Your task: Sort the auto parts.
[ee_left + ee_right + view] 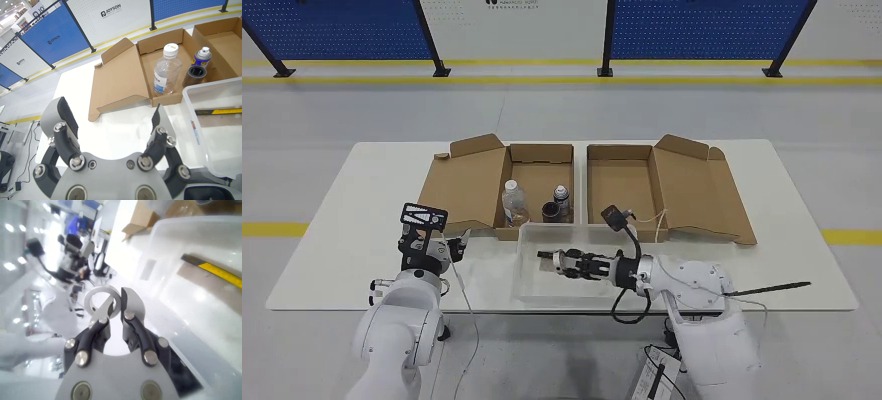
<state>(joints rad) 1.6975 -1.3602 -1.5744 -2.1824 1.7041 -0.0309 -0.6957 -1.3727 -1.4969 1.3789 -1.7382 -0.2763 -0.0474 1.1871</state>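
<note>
My right gripper [118,298] is shut on a flat silver metal ring [100,289], held by its rim. In the top view this gripper [552,260] hangs over the left part of the clear plastic bin [527,235]. A yellow and black ruler [213,270] lies on the bin's floor. My left gripper [110,106] stands open with nothing in it, above the bare table left of the bin [191,98]; from the top it [458,245] sits near the front left.
The left cardboard box [537,155] holds a clear bottle [167,72], a spray can [202,58] and a dark metal cylinder [193,77]. The right cardboard box [622,190] has nothing in it. Both lids lie folded outwards. A thin black rod [772,290] sticks out from my right arm over the table's front right.
</note>
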